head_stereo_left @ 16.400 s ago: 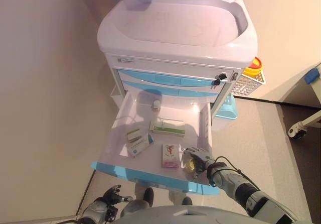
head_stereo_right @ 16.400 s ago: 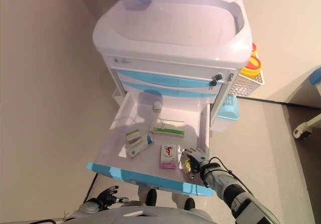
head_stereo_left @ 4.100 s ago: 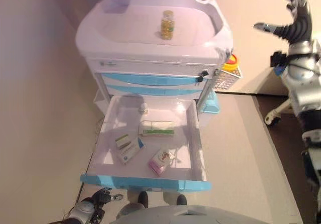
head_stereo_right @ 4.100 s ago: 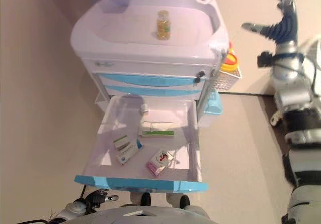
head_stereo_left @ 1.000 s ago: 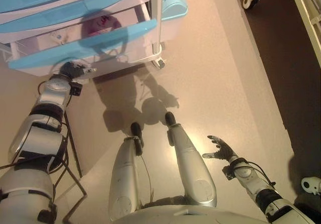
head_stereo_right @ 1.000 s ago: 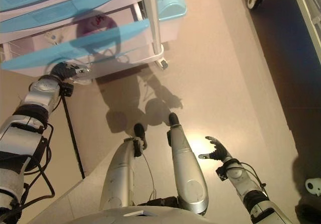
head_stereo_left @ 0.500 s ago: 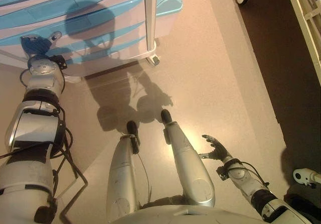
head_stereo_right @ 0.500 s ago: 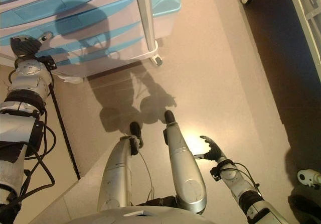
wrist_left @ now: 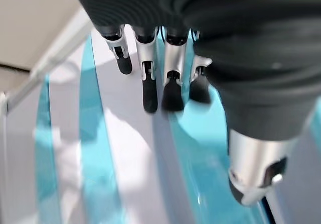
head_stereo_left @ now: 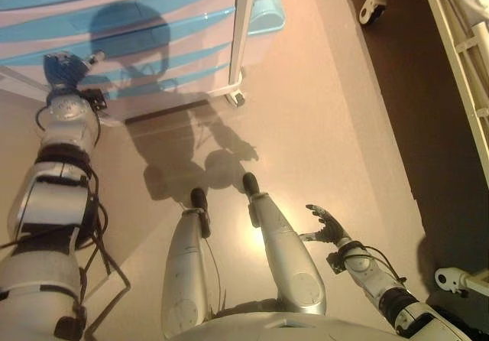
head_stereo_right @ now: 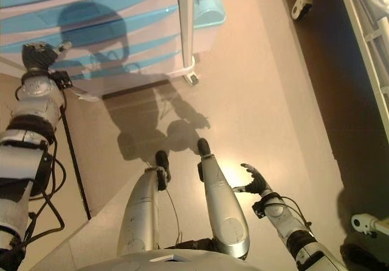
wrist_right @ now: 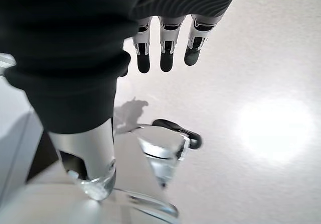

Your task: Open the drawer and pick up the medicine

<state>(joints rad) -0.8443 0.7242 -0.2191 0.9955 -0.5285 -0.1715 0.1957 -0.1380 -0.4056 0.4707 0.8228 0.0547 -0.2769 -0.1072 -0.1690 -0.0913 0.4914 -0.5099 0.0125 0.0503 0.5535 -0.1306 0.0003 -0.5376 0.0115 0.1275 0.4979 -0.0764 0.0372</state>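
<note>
Up at eleven o'clock your cart (head_stereo_left: 153,35) shows only flush blue-and-white drawer fronts (head_stereo_right: 115,34), so the medicine is nowhere you can see. Your left hand (head_stereo_left: 63,69) hovers in front of those fronts, fingers (wrist_left: 150,91) straight, holding nothing. At one o'clock stands a white bed frame (head_stereo_left: 458,58) on castors. Down at five o'clock your right hand (head_stereo_right: 254,181) hangs over the floor, relaxed and empty.
</note>
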